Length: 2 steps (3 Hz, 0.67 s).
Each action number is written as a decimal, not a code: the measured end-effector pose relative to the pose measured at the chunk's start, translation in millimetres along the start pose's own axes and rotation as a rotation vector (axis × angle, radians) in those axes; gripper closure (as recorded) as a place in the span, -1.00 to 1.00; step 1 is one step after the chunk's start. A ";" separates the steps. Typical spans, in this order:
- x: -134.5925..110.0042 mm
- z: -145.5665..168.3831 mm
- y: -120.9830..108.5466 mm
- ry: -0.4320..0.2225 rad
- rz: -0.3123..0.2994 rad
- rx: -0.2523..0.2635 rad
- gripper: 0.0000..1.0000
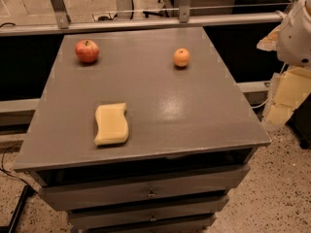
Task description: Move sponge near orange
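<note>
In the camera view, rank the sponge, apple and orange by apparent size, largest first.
1. Sponge: clearly largest, though nearest the camera.
2. Apple.
3. Orange: slightly smaller than the apple; both sit similarly far back, so that holds.
The gripper hangs beyond the table's right edge.

We see a red apple (pixel 87 51) far left on the grey surface (pixel 194 110), well apart from the gripper (pixel 287 101) off its right side. Drawers (pixel 150 193) sit below.

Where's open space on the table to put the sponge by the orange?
Bare tabletop all round the orange: toward the apple, and in front, right of the sponge. Nowhere crowded. The gripper hangs off the table's right side.
</note>
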<state>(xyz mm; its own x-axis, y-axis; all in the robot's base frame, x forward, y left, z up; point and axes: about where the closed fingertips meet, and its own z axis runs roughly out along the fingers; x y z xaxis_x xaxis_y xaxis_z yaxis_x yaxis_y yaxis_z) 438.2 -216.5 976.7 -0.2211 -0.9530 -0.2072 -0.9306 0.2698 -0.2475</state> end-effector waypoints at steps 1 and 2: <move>-0.2 0.1 0.0 0.000 0.000 0.000 -1.00; -31.3 26.0 0.7 -0.072 -0.020 -0.031 -1.00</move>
<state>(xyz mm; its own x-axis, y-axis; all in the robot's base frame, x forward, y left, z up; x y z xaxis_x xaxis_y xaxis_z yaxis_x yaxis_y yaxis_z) 452.0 -182.9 958.4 -0.1823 -0.9453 -0.2704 -0.9433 0.2458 -0.2231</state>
